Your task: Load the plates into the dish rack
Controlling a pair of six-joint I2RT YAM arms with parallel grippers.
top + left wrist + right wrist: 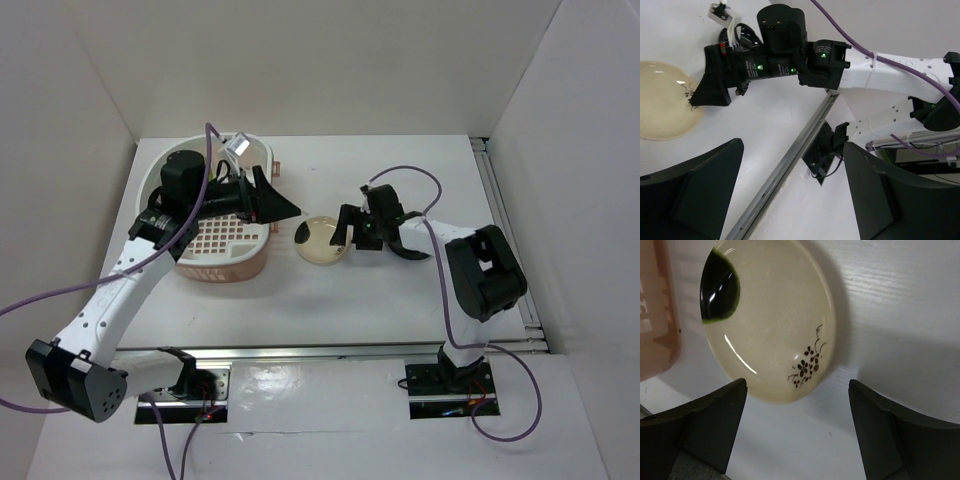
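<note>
White table (400,300); cream plate (322,240) beside dish rack (225,270); left end effector (792,147) open; right end effector (796,385) open

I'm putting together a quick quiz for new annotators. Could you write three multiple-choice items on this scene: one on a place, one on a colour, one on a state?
1. Where is the cream plate?
A) flat on the table, beside the dish rack, to its right
B) upright in a slot
C) hanging off the far edge

2. What colour is the blotch at that plate's rim?
A) red
B) pale blue
C) dark, with a green edge

3. How is the right tool?
A) shut on the plate
B) open, holding nothing
C) out of view

Key:
1 A: the top view shows it lying on the white surface next to the pink basket.
2 C: the right wrist view shows the near-black, green-fringed patch.
3 B: the right wrist view shows its fingers wide apart, with the plate lying ahead of them, not gripped.
</note>
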